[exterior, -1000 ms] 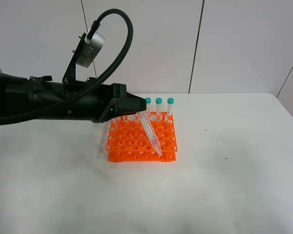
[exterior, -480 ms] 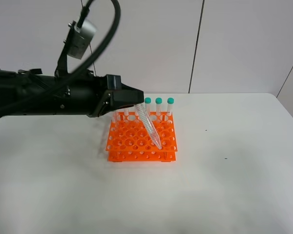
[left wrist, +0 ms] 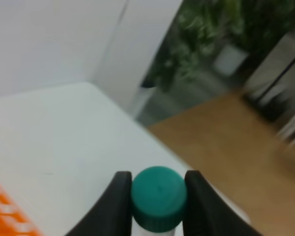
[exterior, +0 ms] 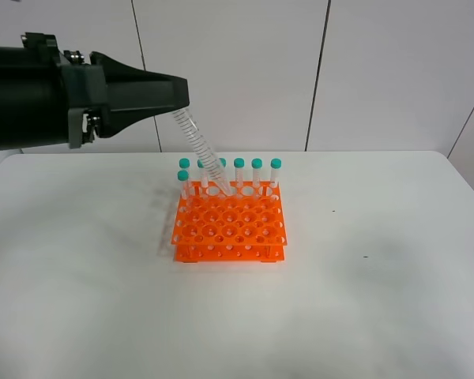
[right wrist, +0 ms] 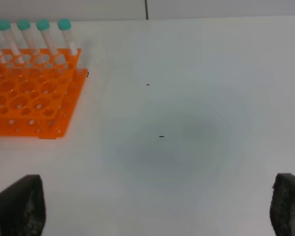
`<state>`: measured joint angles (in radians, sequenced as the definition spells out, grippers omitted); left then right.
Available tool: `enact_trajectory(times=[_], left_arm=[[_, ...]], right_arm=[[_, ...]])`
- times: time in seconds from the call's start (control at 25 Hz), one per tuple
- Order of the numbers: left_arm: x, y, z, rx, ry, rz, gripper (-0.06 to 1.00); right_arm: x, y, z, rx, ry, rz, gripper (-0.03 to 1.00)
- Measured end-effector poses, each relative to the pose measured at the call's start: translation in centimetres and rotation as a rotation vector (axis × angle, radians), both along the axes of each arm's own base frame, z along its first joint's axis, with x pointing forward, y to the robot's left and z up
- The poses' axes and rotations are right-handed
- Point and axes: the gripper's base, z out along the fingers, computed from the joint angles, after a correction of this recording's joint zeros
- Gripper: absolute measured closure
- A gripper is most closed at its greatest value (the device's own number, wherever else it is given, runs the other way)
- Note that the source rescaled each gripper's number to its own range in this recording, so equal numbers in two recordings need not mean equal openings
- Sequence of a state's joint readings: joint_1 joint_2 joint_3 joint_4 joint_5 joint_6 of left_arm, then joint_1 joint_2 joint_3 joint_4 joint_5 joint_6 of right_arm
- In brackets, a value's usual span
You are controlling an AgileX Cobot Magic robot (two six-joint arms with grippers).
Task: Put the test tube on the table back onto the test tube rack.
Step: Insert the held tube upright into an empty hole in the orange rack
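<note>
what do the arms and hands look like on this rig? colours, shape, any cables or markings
The left arm is a bulky matte black housing with small bolts, tapering into a black wedge-shaped left hand. Its fingers are glossy black with rounded tips. Of the right hand, only two dark, rough-textured fingertips show. No cables or markings are visible.

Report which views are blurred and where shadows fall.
Exterior high view: sharp and evenly lit, only faint shadow beside the test tube rack. Left wrist view: the test tube cap is crisp, the room behind it blurred. Right wrist view: a soft grey shadow on the table; the fingertips of the right gripper are dark and fuzzy.
</note>
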<state>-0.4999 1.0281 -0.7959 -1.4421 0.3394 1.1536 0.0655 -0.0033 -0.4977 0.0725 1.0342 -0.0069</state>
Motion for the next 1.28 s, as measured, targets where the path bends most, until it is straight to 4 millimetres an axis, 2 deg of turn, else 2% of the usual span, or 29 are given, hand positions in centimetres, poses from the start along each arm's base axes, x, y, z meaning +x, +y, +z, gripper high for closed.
enact_trajectory(times=[0.24, 0.36, 0.48, 0.68, 0.76, 0.96, 1.04, 1.28], left_arm=[[1.0, 1.6, -1.2, 0.326, -0.157, 0.137, 0.94], [2.2, 2.6, -1.3, 0.364, -0.168, 0.293, 0.94], [3.9, 2.6, -1.5, 0.317, -0.201, 0.397, 0.94], [7.6, 0.6, -4.2, 0.375, -0.318, 0.382, 0.94], [9.2, -0.5, -6.5, 0.391, -0.299, 0.364, 0.94], [11.5, -2.6, -10.2, 0.431, -0.201, 0.324, 0.94], [12.4, -3.4, -10.7, 0.434, -0.176, 0.318, 0.94], [15.4, -5.8, -10.1, 0.404, -0.150, 0.318, 0.94]], right_arm=[[0.0, 0.0, 0.0, 0.000, 0.000, 0.000, -0.03], [0.0, 0.0, 0.0, 0.000, 0.000, 0.000, -0.03], [0.0, 0.0, 0.0, 0.000, 0.000, 0.000, -0.03], [0.0, 0.0, 0.0, 0.000, 0.000, 0.000, -0.03], [0.0, 0.0, 0.0, 0.000, 0.000, 0.000, -0.03], [0.0, 0.0, 0.0, 0.000, 0.000, 0.000, -0.03], [0.0, 0.0, 0.0, 0.000, 0.000, 0.000, -0.03], [0.0, 0.0, 0.0, 0.000, 0.000, 0.000, -0.03]])
